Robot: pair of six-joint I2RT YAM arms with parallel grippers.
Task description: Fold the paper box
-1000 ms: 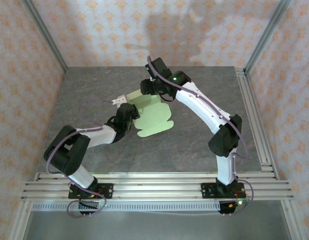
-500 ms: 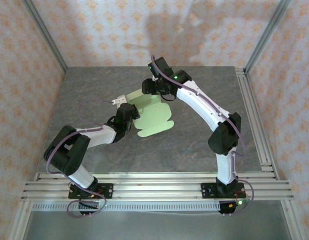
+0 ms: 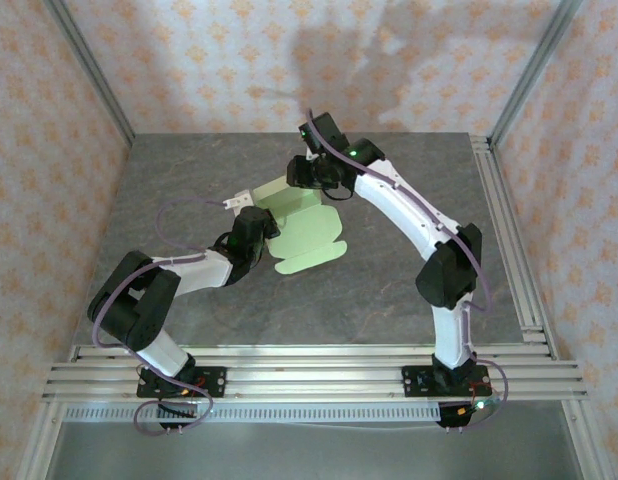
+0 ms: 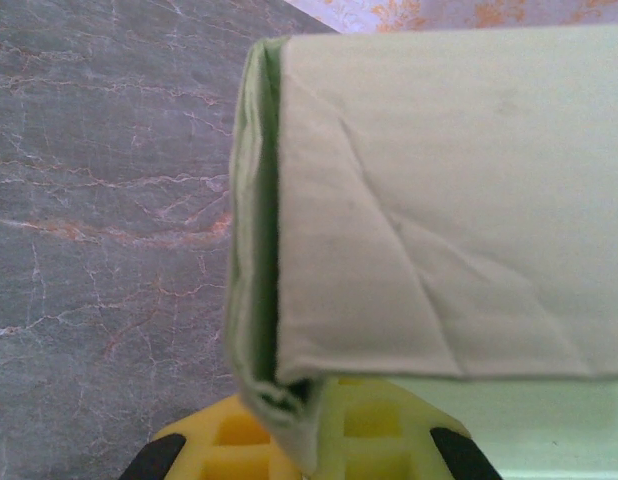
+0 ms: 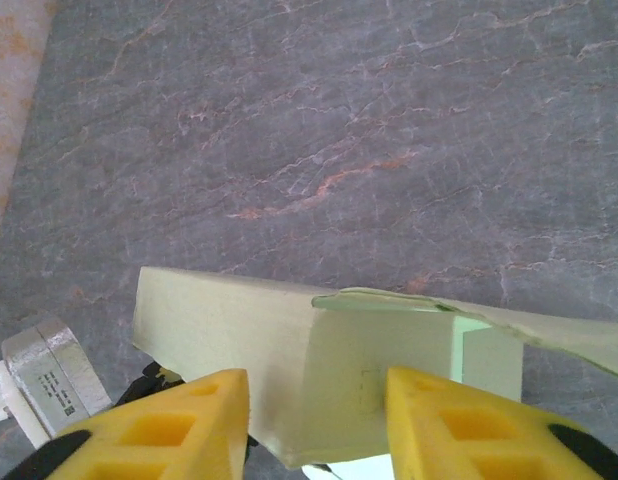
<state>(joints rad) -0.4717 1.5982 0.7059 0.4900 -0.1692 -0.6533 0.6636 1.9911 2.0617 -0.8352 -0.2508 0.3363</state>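
Paper box: the pale green paper box lies near the middle of the grey marbled worktop, between the two arms. Most of it lies flat, with rounded tabs along its near and right edges, and its far-left part is lifted off the surface.
Left hand, place: the left hand sits low at the left edge of the sheet.
Left hand, state: pressed together on the paper. From the left wrist, a folded double edge runs down into the gap between the yellow fingers (the layers gape a little along that fold).
Panel ahead of the left hand: a raised panel with diagonal creases across its face.
Right hand, place: the right hand hangs over the far edge of the sheet, pointing down.
Right hand, state: spread. From the right wrist, its two yellow fingers stand apart with an upright flap of the box in the gap between them. I cannot tell whether either pad touches the paper.
Fold at the right hand: a long low wall runs left from that flap, and a thin sheet edge stretches away to the right.
Beside the box: a small silver block with a printed label sits just off the left end of that wall. I cannot tell what it is.
Surroundings: walls papered with an orange motif, and aluminium rails at the near edge that carry both arm bases.
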